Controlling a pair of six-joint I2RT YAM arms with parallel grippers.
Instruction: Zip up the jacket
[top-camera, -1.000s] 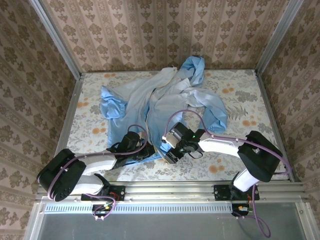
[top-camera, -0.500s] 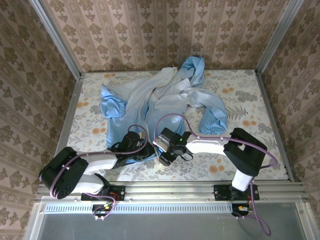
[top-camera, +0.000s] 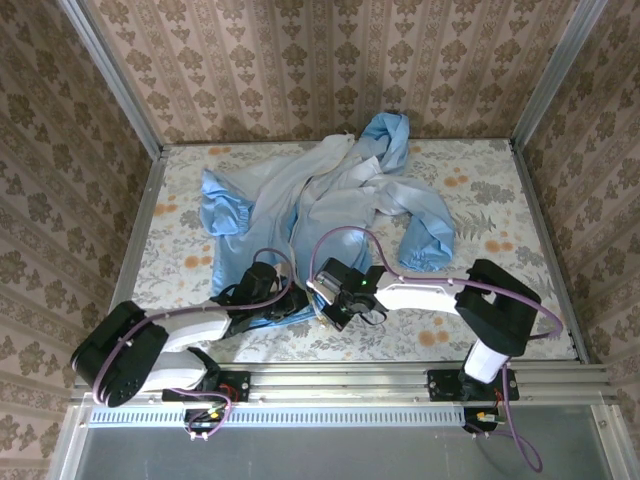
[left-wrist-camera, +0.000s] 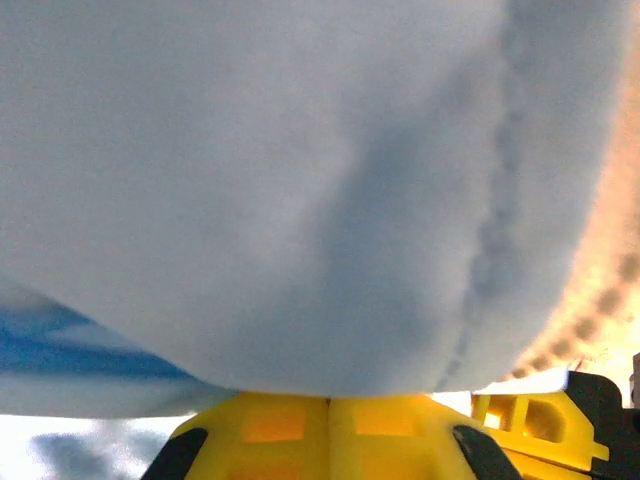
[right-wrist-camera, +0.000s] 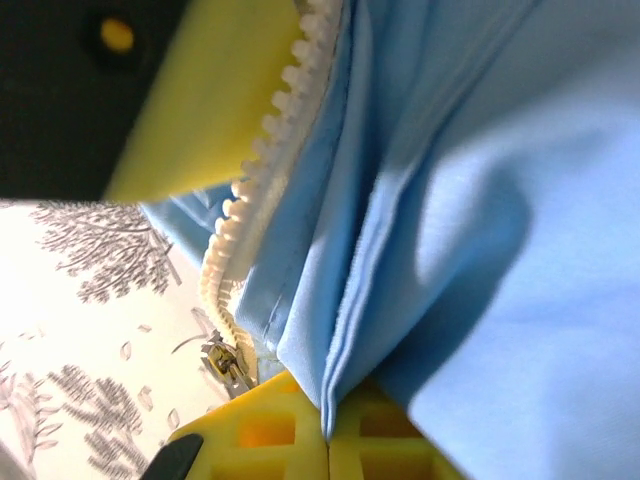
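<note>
— Where do we stand with the jacket (top-camera: 320, 195)?

— It lies crumpled on the table (top-camera: 500, 200). The collar end is at the far side, one blue cuff (top-camera: 222, 215) is out to the left, the other sleeve (top-camera: 430, 235) is out to the right, and the hem is drawn toward us at the near middle. We see the front lying open, with nothing closed along it.

— And our grippers?

— Both are at that near hem, side by side. The left gripper (left-wrist-camera: 328, 402) has its yellow fingers pressed together on a fold of pale fabric that bulges out over them. The right gripper (right-wrist-camera: 325, 418) is also pinched closed, on a blue edge of the jacket just beside the zipper teeth (right-wrist-camera: 262, 170).

— Do we have the slider?

— We can see a small metal slider (right-wrist-camera: 228, 368) at the low end of the teeth, just left of our right fingers. It looks free, not in our grip. We cannot tell whether the second row of teeth is seated in it.

— So how far along are we?

— Early, by our reckoning. We hold the bottom of the jacket on both sides, which should keep it taut. The two halves have yet to be joined at the slider, and the whole pull toward the collar is still to do.
</note>
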